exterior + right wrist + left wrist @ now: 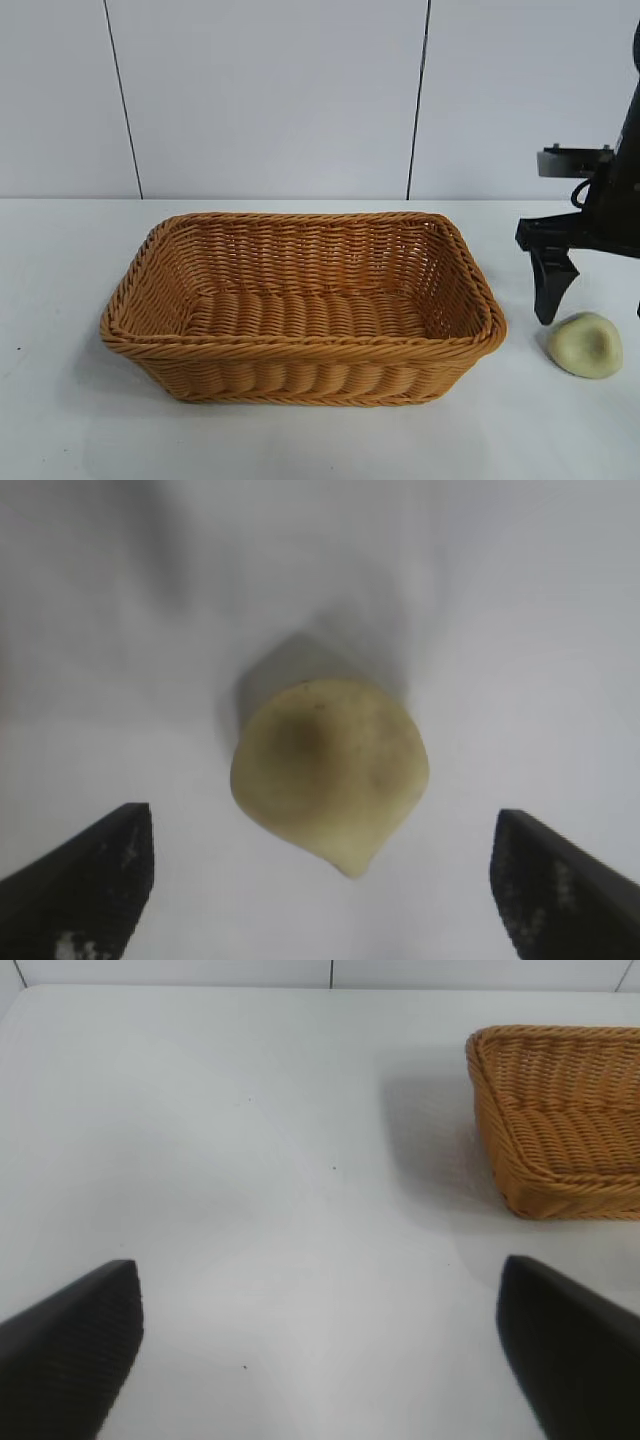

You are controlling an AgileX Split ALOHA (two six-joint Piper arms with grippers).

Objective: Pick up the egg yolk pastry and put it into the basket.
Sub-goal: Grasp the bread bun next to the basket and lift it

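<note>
The egg yolk pastry (585, 345), a pale cream-yellow lump with a shallow dent, lies on the white table to the right of the basket (300, 348). The basket is a large orange-tan wicker one with nothing in it. My right gripper (320, 815) hangs open just above and behind the pastry (330, 770), its fingers wide apart on either side and touching nothing. One dark finger (548, 285) shows in the exterior view beside the pastry. My left gripper (318, 1263) is out of the exterior view; its wrist view shows it open over bare table, with the basket (560, 1120) off to one side.
The white table (60, 300) runs to a pale panelled wall behind. The basket's right end stands close to the pastry and the right arm.
</note>
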